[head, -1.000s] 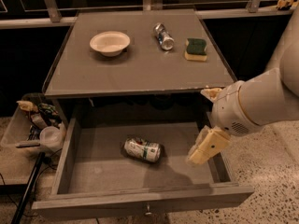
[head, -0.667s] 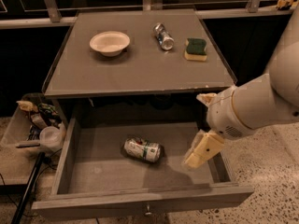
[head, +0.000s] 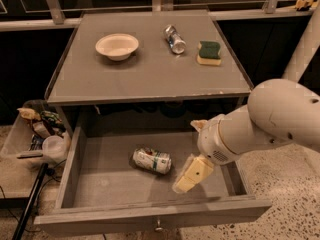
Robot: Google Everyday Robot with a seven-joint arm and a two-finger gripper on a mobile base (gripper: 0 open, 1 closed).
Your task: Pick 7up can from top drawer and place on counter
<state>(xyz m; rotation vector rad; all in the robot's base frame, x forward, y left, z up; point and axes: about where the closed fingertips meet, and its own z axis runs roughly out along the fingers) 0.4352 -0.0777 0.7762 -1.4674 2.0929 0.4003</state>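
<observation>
Counter [head: 150,81]: flat grey cabinet top with low raised rims along both sides. The front edge is chipped, with pale marks towards the right.
White bowl [head: 117,46]: upright on the counter, left of centre and towards the back.
Silver-blue can [head: 174,39]: lying on its side on the counter, between the bowl and the sponge and touching neither.
Sponge [head: 209,52]: green top over a yellow base, flat on the counter near the right rim.
Top drawer [head: 150,216]: pulled well out below the counter, with its grey floor in view. A plain front panel runs along the bottom of the view.
Knob [head: 158,228]: small metal knob at the middle of the drawer front.
7up can [head: 151,160]: lying on its side on the drawer floor, about mid-width. White and green label, silver ends, somewhat dented. It stands free of the drawer walls.
Gripper [head: 192,174]: pale yellow, angled down and to the left inside the drawer. It is just right of the 7up can and close to it, with a gap between them. It is open. The can lies free of it.
Arm [head: 270,121]: thick white casing entering from the right edge, above the drawer's right side.
Bin [head: 20,134]: left of the cabinet at floor level, holding mixed clutter.
Clear cup [head: 54,146]: at the bin's right side, beside the drawer's left wall.
Floor [head: 290,194]: speckled, showing to the right of the drawer.
</observation>
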